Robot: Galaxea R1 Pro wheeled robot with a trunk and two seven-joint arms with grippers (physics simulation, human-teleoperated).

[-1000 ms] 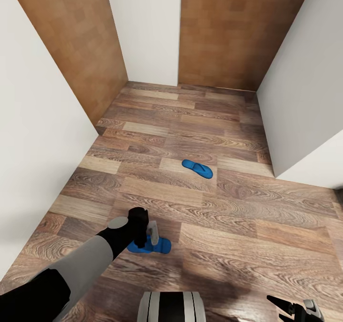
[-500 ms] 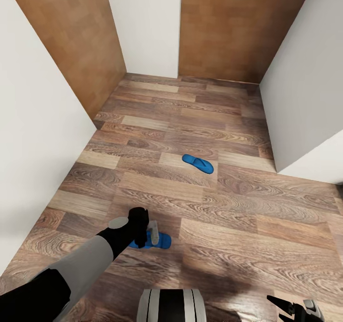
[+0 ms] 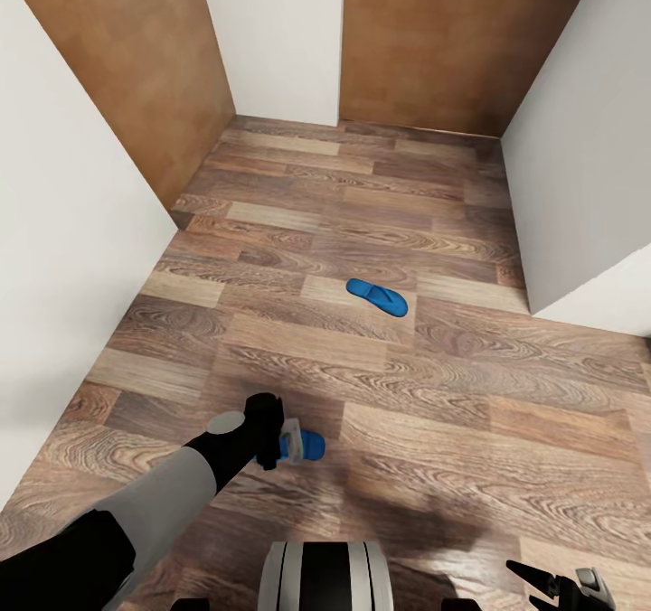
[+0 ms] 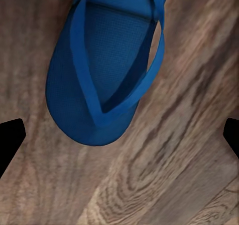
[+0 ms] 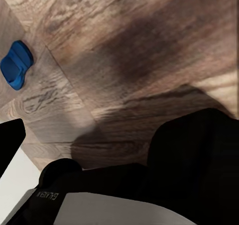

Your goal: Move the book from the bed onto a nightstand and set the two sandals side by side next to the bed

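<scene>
Two bright blue sandals lie on the brown plank floor. The near sandal (image 3: 308,446) is partly covered by my left gripper (image 3: 280,443), which hangs right over it. The left wrist view puts this sandal (image 4: 102,70) close up with its thong strap facing up, and my left gripper (image 4: 119,140) is open, its black fingertips (image 4: 10,140) wide apart and the sandal's rounded end above the gap. The far sandal (image 3: 377,296) lies alone mid-floor. My right gripper (image 3: 556,586) sits low at the right, open and empty. A blue sandal (image 5: 16,64) shows small in the right wrist view.
White walls (image 3: 63,231) close in on the left and right (image 3: 579,159), and brown wooden doors (image 3: 434,42) stand at the back. My base (image 3: 325,577) is at the bottom edge. Open floor (image 3: 470,394) lies between the sandals and the right wall.
The whole view has shifted, with floor and sandals sliding up the picture, so the camera moved. The near sandal now lies further under my left gripper. The far sandal stays put on the floor.
</scene>
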